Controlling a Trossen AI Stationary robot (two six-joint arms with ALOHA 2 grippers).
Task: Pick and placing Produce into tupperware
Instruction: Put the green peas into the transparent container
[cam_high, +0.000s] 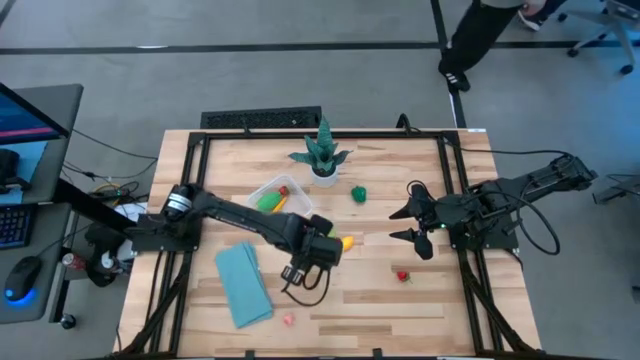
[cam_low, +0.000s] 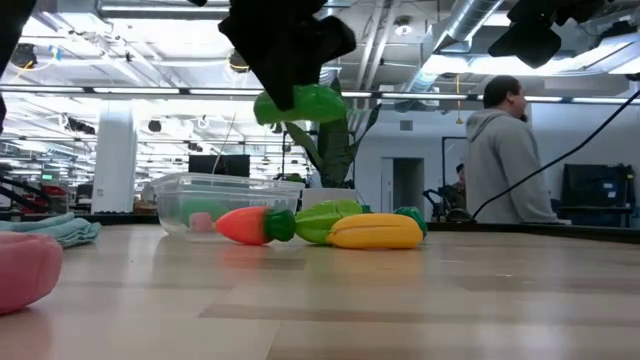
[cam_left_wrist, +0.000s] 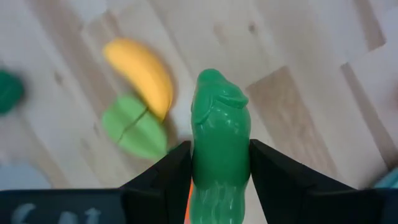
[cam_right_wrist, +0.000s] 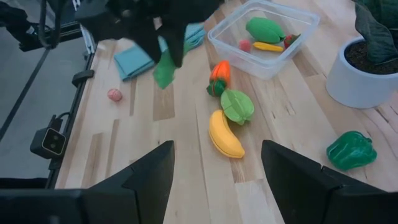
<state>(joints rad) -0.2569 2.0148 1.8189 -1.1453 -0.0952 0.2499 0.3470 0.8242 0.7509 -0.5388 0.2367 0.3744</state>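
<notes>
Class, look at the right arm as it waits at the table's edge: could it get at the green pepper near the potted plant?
Probably yes. The right tool is open and empty, and only bare tabletop shows between it and the green pepper. The left tool, shut on a green vegetable, works elsewhere.

Grey floor (cam_high: 300, 70), exposed ceiling ducts (cam_low: 480, 40), standing person (cam_low: 500, 160).

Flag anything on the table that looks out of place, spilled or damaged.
Nothing stands out. The tupperware sits upright with produce inside, and loose pieces lie scattered on the table, unbroken as far as the views show. The left gripper holds a green vegetable above the table; the right gripper waits open.
</notes>
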